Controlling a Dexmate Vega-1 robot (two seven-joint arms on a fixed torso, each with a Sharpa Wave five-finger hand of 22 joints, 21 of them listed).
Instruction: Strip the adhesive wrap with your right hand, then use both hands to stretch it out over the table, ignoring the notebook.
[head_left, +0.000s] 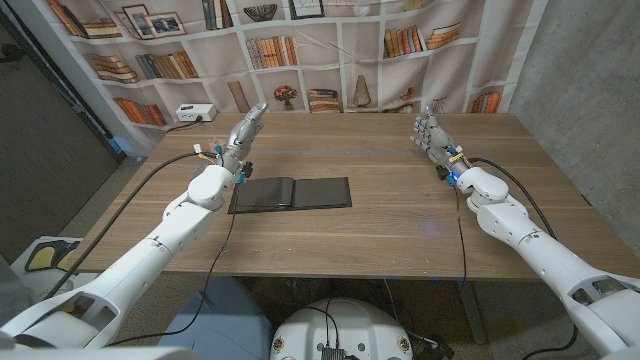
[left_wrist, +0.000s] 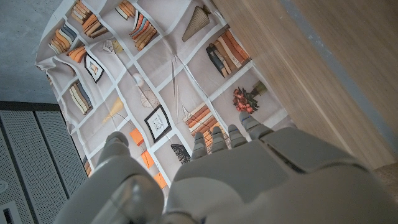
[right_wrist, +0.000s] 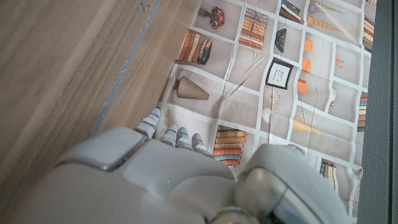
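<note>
1. Left hand (head_left: 243, 133) and right hand (head_left: 432, 133) hover apart near the table's (head_left: 400, 225) far edge, fingers extended, holding nothing.
2. No adhesive wrap visible; notebook (head_left: 291, 193) lies centre-left.
3. Locate wrap first, avoid notebook.

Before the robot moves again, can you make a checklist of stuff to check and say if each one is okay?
1. Left robot hand free: ok, raised over the table, holding nothing.
2. Right robot hand free to peel: ok, raised and holding nothing.
3. Sticky wrap found: not ok, I cannot spot any wrap on the table.
4. Notebook out of the way: ok, it lies open nearer the left robot hand, untouched.
5. Room to stretch the wrap: ok, bare wood lies between the notebook and the right robot hand.
</note>
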